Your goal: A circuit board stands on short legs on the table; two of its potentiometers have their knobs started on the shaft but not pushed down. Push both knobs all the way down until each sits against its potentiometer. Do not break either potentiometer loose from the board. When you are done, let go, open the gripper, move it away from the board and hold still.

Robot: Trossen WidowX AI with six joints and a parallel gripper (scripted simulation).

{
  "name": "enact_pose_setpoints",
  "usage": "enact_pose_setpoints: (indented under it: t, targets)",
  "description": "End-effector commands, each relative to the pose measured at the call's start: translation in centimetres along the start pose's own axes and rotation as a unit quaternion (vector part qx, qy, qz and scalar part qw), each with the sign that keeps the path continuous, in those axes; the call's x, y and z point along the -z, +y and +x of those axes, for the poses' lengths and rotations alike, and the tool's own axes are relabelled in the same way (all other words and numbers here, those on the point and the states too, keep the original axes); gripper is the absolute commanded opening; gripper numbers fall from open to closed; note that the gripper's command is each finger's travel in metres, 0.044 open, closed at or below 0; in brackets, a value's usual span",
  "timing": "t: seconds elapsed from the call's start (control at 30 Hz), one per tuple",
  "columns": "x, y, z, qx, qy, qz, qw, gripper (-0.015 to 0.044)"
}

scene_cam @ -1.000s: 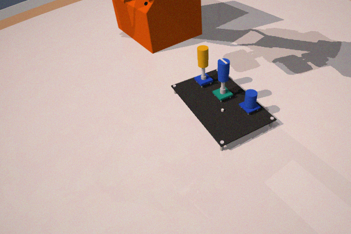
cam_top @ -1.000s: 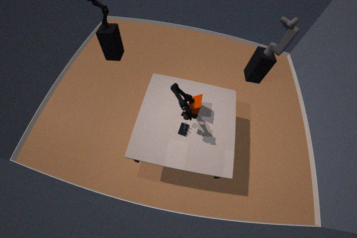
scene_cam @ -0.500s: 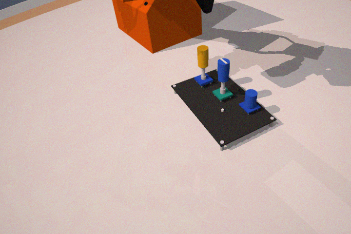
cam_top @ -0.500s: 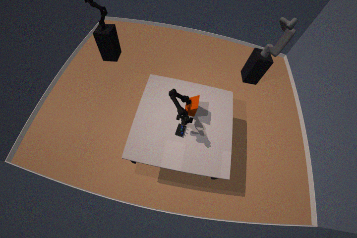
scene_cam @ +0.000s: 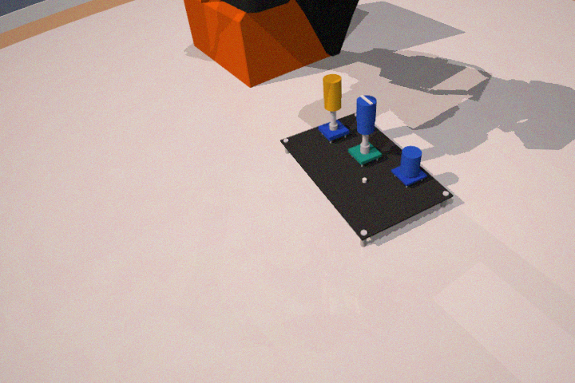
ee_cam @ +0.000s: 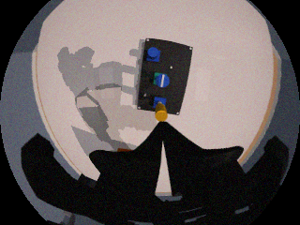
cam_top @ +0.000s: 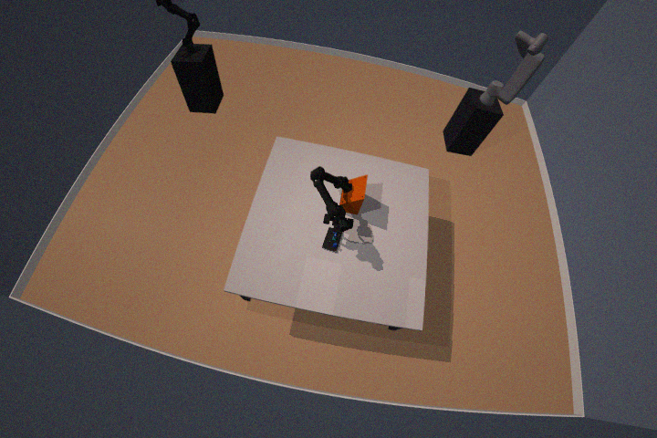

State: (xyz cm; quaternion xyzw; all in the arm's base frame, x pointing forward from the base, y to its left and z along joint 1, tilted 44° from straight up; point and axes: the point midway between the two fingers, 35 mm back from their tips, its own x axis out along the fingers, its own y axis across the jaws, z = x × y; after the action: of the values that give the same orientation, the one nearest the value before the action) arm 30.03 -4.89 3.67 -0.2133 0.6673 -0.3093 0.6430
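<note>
The black circuit board (cam_top: 328, 243) (scene_cam: 343, 185) (ee_cam: 179, 84) stands on short legs. A yellow knob (scene_cam: 332, 92) (ee_cam: 161, 115) sits high on its shaft above a blue potentiometer (scene_cam: 327, 131), with bare shaft showing. A blue knob with a white line (scene_cam: 366, 118) (ee_cam: 162, 81) sits high above the green potentiometer (scene_cam: 364, 155). A shorter blue knob (scene_cam: 410, 161) (ee_cam: 153, 52) sits low on another blue potentiometer (scene_cam: 409, 179). My gripper (ee_cam: 162, 125) is shut and empty. In the wrist view its tips appear just below the yellow knob; the height gap is unclear. The fingertips are at the top of the exterior view.
An orange block-like stand (cam_top: 356, 191) (scene_cam: 251, 45) is behind the board, beside my arm. The white table (cam_top: 267, 232) (scene_cam: 139, 248) carries shadows of the arm. Two dark pedestals (cam_top: 199, 82) (cam_top: 471, 123) with other arms stand beyond the table.
</note>
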Motion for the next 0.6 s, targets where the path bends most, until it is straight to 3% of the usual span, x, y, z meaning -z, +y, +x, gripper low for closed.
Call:
enact_pose_setpoints:
  t: [0.0, 0.57]
  targets:
    - [0.2, 0.0, 0.4, 0.003, 0.002, -0.004, 1.000, 0.0000]
    - [0.2, 0.0, 2.3, 0.003, 0.002, -0.004, 1.000, 0.0000]
